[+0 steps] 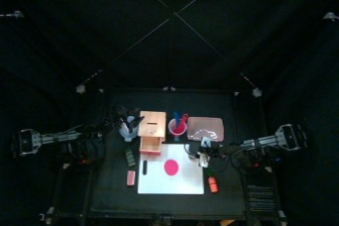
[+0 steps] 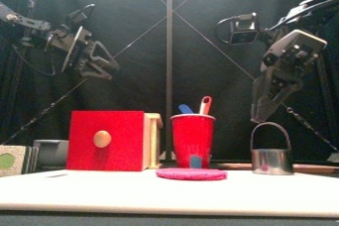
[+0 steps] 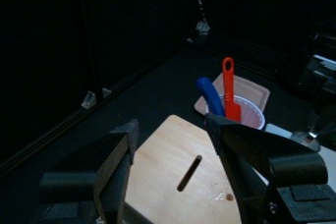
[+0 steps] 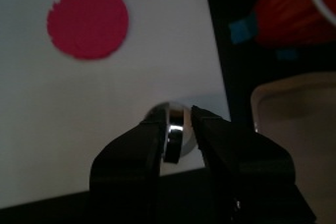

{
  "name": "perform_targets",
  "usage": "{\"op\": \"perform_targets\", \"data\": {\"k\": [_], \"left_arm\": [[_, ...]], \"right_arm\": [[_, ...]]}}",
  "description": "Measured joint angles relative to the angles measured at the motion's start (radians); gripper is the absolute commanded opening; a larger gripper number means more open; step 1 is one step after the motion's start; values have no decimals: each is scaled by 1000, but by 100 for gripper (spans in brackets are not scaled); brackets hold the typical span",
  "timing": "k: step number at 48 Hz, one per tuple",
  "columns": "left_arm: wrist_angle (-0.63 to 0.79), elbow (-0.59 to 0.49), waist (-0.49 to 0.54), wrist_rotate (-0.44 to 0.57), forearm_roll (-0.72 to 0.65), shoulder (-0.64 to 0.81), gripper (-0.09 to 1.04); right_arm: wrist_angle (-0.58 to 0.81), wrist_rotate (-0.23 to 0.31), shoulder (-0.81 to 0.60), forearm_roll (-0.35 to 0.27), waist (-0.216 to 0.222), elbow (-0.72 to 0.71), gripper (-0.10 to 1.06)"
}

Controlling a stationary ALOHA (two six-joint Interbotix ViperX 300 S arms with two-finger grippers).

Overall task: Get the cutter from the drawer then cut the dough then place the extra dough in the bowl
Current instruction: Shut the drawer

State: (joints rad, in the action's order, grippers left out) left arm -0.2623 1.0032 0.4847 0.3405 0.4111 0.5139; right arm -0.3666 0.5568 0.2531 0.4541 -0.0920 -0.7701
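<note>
A flat pink dough disc (image 1: 171, 167) (image 2: 192, 173) (image 4: 88, 22) lies on the white cutting board (image 1: 159, 192). The round metal cutter (image 2: 272, 159) hangs or stands at the board's right edge. Its metal (image 4: 172, 135) shows between the jaws of my right gripper (image 2: 263, 114) (image 4: 178, 130), which is shut on it. The wooden box (image 1: 151, 134) with its red drawer front (image 2: 106, 139) stands behind the board, drawer pulled out. My left gripper (image 3: 175, 128) (image 2: 90, 56) hovers open above the box top (image 3: 178, 174). A pale bowl (image 1: 205, 128) (image 4: 296, 110) sits at the back right.
A red cup (image 2: 193, 139) (image 3: 239, 105) with a blue and a red toy knife stands between box and bowl. Small toys lie around: an orange one (image 1: 212, 184) right of the board, a red one (image 1: 130, 176) and a green one (image 1: 130, 156) left of it.
</note>
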Motion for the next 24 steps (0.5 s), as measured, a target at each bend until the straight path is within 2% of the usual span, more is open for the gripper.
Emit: {"op": "perform_targets", "data": {"k": [4, 9, 19, 24], "left_arm": [[126, -81, 29, 2, -71, -63, 90], [239, -187, 38, 2, -189, -164, 86], [333, -333, 89, 2, -327, -333, 61], [416, -387, 123, 5, -391, -400, 54]], "right_arm": [[43, -8, -64, 14, -5, 80, 66], [77, -12, -169, 18, -14, 183, 59], [83, -15, -385, 21, -29, 365, 31], [81, -17, -472, 21, -29, 454, 20]]}}
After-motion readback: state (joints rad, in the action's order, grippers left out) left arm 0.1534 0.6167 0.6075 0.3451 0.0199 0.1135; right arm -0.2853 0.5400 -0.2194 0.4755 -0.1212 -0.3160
